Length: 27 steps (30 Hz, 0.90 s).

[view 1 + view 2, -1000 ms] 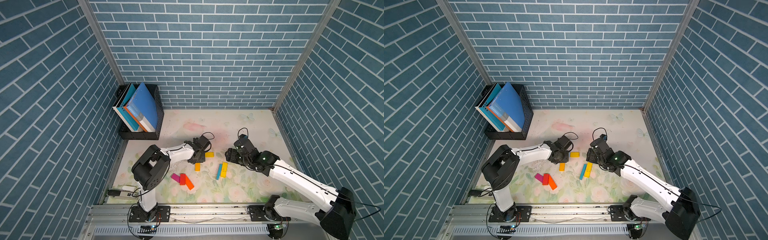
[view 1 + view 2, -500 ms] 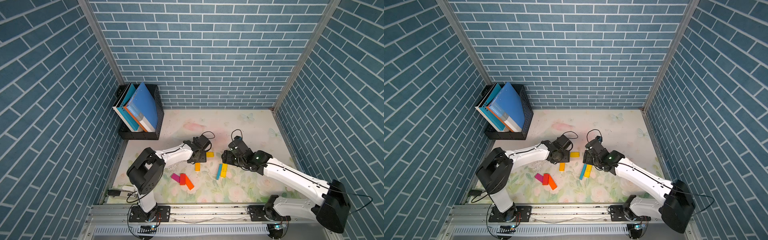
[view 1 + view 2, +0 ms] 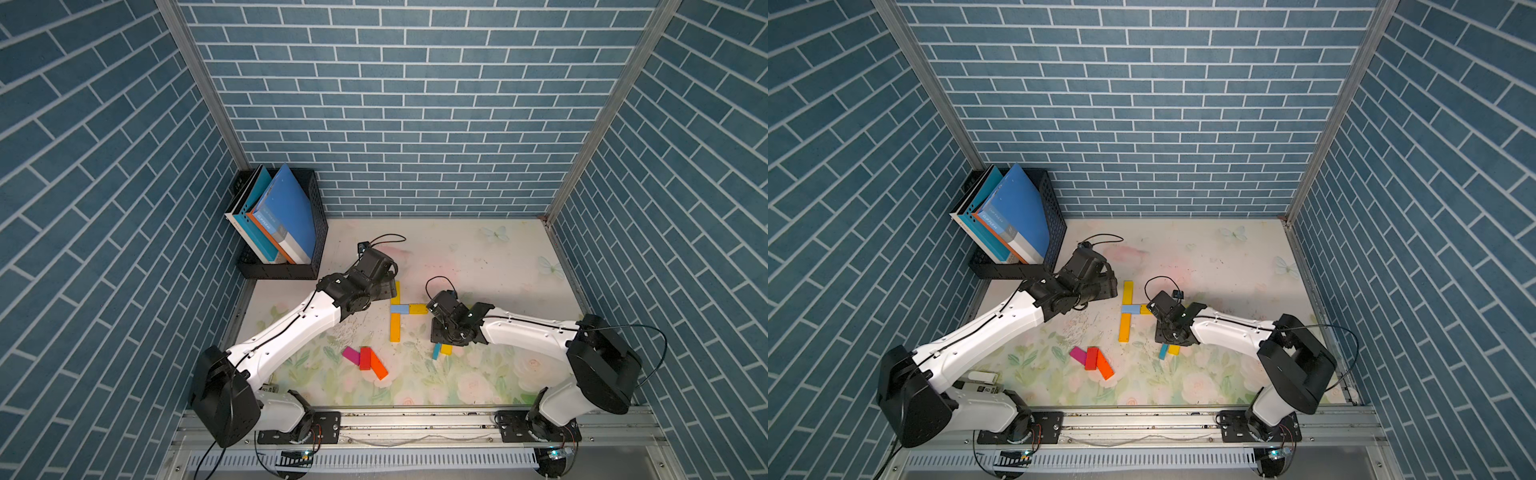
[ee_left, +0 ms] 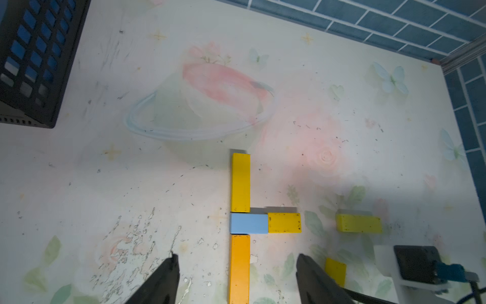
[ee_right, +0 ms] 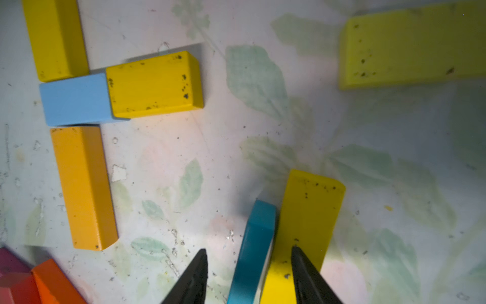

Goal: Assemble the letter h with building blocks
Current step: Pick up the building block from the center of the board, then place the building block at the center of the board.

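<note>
A tall yellow block (image 3: 397, 291), a light blue block (image 3: 398, 308) and an orange-yellow block (image 3: 395, 327) lie in a line, with a short yellow block (image 3: 417, 308) beside the blue one. My left gripper (image 4: 236, 258) is open, its fingers wide, raised well above the table near the far end of the line. The right gripper (image 5: 248, 250) is open astride a teal block (image 5: 259, 237) standing on edge, one finger (image 5: 302, 265) over the yellow block (image 5: 307, 210) leaning beside it. Magenta (image 3: 1077, 354), red (image 3: 1091, 358) and orange (image 3: 1104, 368) blocks lie together near the front.
A black rack (image 3: 286, 270) with big blue books (image 3: 286, 212) stands at the back left, close to my left arm. One more yellow block (image 4: 359, 223) lies to the right of the line, hidden under the right wrist in both top views. Brick-patterned walls enclose the floral mat (image 3: 478, 257).
The left gripper opened and drew back toward the rack, uncovering the line of blocks. The right gripper came down over the teal and yellow pair, and its jaws narrowed.
</note>
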Motion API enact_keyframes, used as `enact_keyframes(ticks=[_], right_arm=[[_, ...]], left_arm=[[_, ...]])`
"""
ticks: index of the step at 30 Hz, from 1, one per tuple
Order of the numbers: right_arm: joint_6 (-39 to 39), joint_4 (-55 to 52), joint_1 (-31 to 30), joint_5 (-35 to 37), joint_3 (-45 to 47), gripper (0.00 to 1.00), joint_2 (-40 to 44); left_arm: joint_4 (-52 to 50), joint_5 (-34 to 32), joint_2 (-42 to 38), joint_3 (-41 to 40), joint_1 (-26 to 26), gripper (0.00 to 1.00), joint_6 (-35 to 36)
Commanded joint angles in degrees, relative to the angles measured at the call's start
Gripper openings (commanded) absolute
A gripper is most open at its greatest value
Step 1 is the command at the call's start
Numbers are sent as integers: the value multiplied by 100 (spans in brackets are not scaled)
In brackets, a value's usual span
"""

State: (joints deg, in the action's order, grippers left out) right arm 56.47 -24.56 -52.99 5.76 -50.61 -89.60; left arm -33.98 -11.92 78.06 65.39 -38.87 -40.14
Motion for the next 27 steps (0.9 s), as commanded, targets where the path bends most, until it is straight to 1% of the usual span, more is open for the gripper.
enact_keyframes(ticks=[1, 6, 9, 12, 17, 18, 20, 21, 23, 25, 27], right_arm=[[120, 77, -34, -32, 119, 47, -91], [-115, 273, -80, -187, 13, 22, -113], [-279, 643, -101, -368, -21, 12, -51], [-352, 1122, -97, -623, 64, 9, -21], [-426, 1400, -81, -758, 134, 7, -359], [-430, 1401, -71, -759, 166, 9, -395], [-451, 1292, -44, -640, 241, 17, -380], [-461, 1198, -23, -548, 270, 24, -329], [-505, 891, 12, -323, 285, 43, -151], [-552, 553, 27, -57, 232, 51, 44], [-596, 215, 26, 138, 134, 55, 164]], left_arm=[[-84, 68, -32, -303, 105, 75, 112], [5, 151, -52, -479, 164, 73, 124], [22, 126, -32, -475, 212, 73, 141], [46, 125, -21, -482, 248, 72, 148], [116, 155, 15, -583, 283, 72, 147], [121, 172, 39, -603, 277, 72, 148], [145, 219, 70, -639, 289, 72, 147], [162, 253, 80, -649, 285, 72, 141], [185, 301, 101, -661, 291, 71, 126], [206, 307, 73, -636, 290, 71, 112], [225, 271, 41, -611, 286, 72, 103]])
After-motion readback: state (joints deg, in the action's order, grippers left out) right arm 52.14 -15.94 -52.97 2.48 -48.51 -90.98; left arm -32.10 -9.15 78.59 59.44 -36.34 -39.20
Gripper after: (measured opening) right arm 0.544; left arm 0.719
